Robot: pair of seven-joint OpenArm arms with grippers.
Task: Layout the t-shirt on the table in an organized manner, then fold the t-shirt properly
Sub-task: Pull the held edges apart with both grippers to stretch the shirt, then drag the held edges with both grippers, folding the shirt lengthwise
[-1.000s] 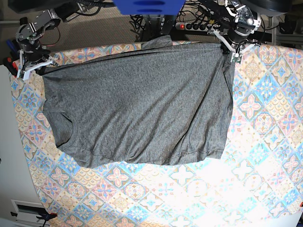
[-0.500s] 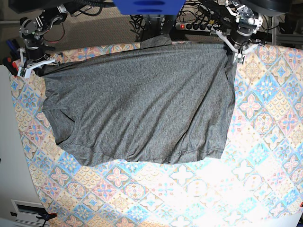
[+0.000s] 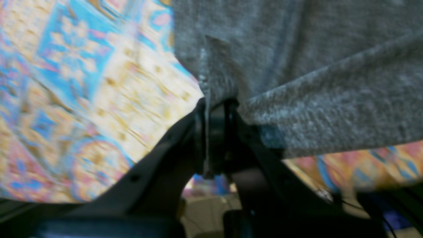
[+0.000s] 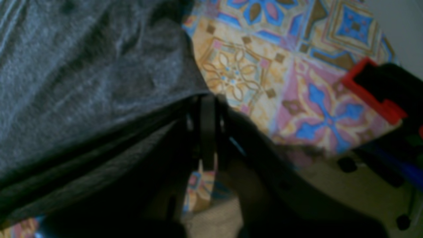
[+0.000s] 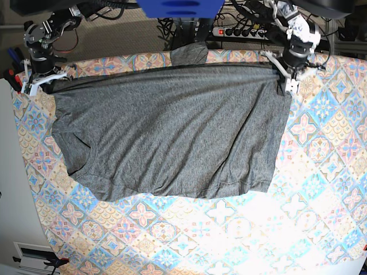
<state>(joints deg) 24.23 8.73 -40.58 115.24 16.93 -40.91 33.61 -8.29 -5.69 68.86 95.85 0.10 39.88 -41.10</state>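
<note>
T-shirt (image 5: 172, 132): dark heather-grey soft knit, spread flat with light wrinkles on tile-patterned table (image 5: 321, 172). Left gripper (image 5: 287, 86) and right gripper (image 5: 35, 83) each clamped on its far-edge corners.

This looked like a robotics lab or workroom rather than a home. Behind the wide surface covered in a pastel pink, blue and beige tile-pattern cloth (image 5: 321, 172), a black power strip with a red switch (image 5: 236, 32) lay on beige carpeted floor (image 5: 123, 35) amid a tangle of black cables (image 5: 249, 17). A blue plastic block (image 5: 180, 8) (its nature unclear) hung at the top edge, and a white panel (image 5: 12, 189) ran along one side.
</note>
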